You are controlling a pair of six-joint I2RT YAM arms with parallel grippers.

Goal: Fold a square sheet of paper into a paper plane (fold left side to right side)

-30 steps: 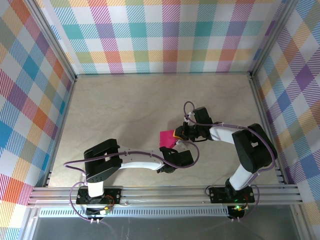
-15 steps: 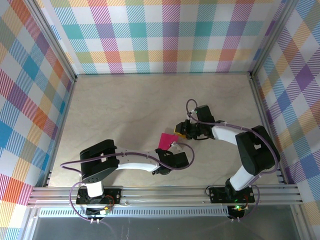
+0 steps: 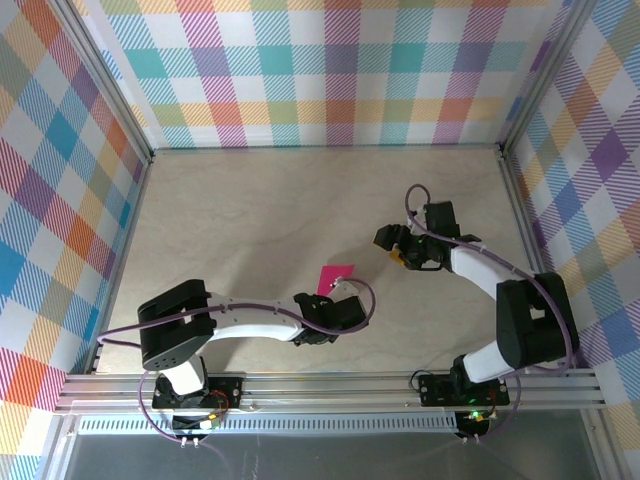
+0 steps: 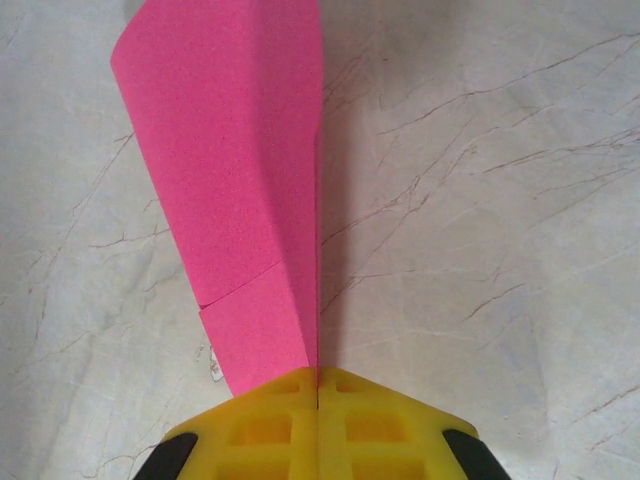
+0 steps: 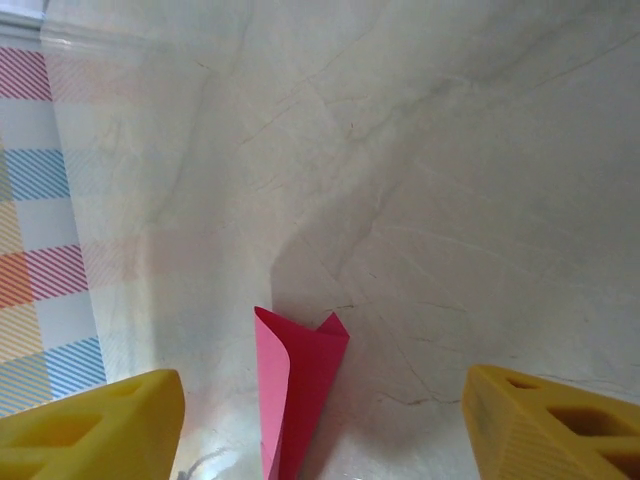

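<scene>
magenta-pink paper, already folded into a narrow creased paper plane [image 3: 335,276], lies just near of the middle of the table [image 3: 250,210] in the top external view. the left gripper [image 3: 336,297] reaches across from the near left and meets the plane's near end. that looks like a pinch meant to hold the folds together and keep the dart off the surface. the right gripper [image 3: 392,249] sits to the right and a little farther, apart from the paper. the arm's black housing covers the spot where the left fingers meet the paper, so the grip itself cannot be read from above.

in the left wrist view, the left gripper [image 4: 318,378] is clenched: its yellow fingers [image 4: 265,420] meet with no gap. the paper plane [image 4: 240,190] comes out of their seam and fans away over the pale veined table [image 4: 480,200]. one layer overlaps another with a stepped edge low on the sheet. the far tip is cut off at the top of the frame, and the held end is hidden inside the fingers.

in the right wrist view, the right gripper's yellow fingers [image 5: 100,425] stand wide apart at the two lower corners, released and grasping nothing. the paper plane [image 5: 295,385] stands on edge between and beyond them, not touching either. its lower part runs out of the frame. the plaid wall [image 5: 40,200] shows at the left.
</scene>
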